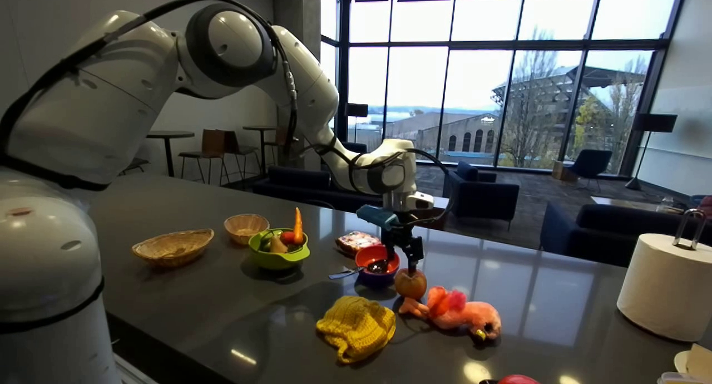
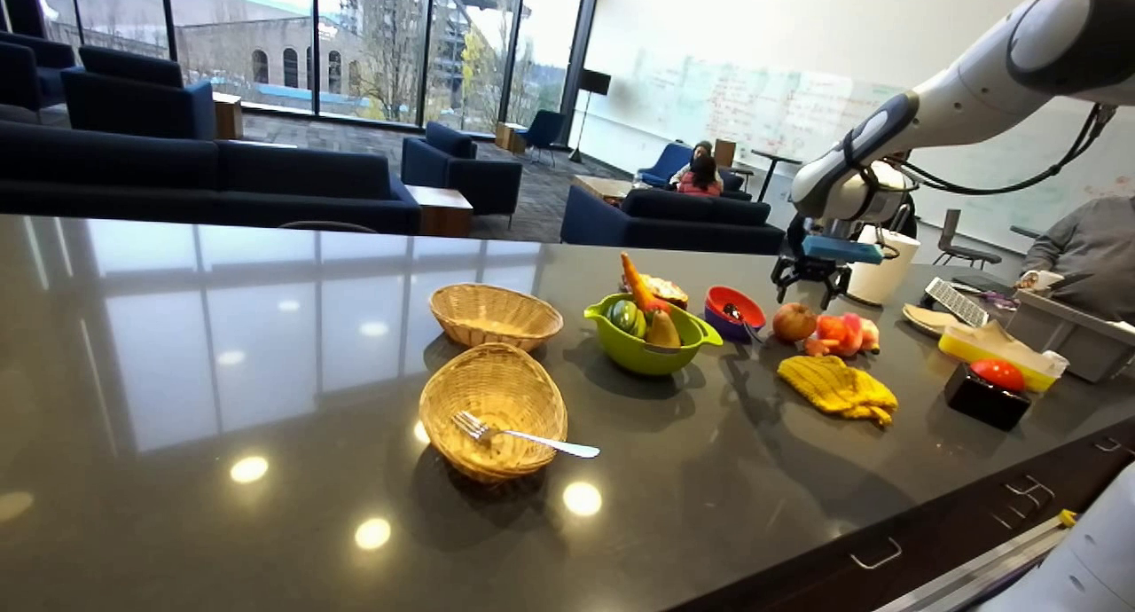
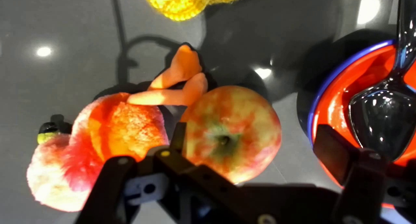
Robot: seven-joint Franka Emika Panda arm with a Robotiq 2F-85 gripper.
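Wrist view, apple (image 3: 230, 130) below hand (image 3: 253, 141), seen btwn wide-spread jaws, off-ctr twd pink plush (image 3: 104, 139)

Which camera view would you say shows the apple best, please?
The wrist view: the apple appears largest there, seen from above, central hollow visible, though the gripper covers part of its edge. Both exterior views show it small, more from the side.

Apple (image 3: 232, 130): red streaks over yellow-green, greener round the stem. Toy (image 3: 97, 152): pink, orange legs, magenta tuft, yellow beak tipped black. Bowl (image 3: 336, 110): red within, violet outside. Spoon (image 3: 383, 120): black. Cloth (image 1: 359, 325): mustard, ribbed knit. Gripper (image 2: 805, 299): black. Fruit bowl (image 2: 652, 359): lime green. Carrot (image 1: 298, 226): orange. Baskets (image 2: 501, 381): tan weave. Counter (image 2: 692, 497): dark grey.
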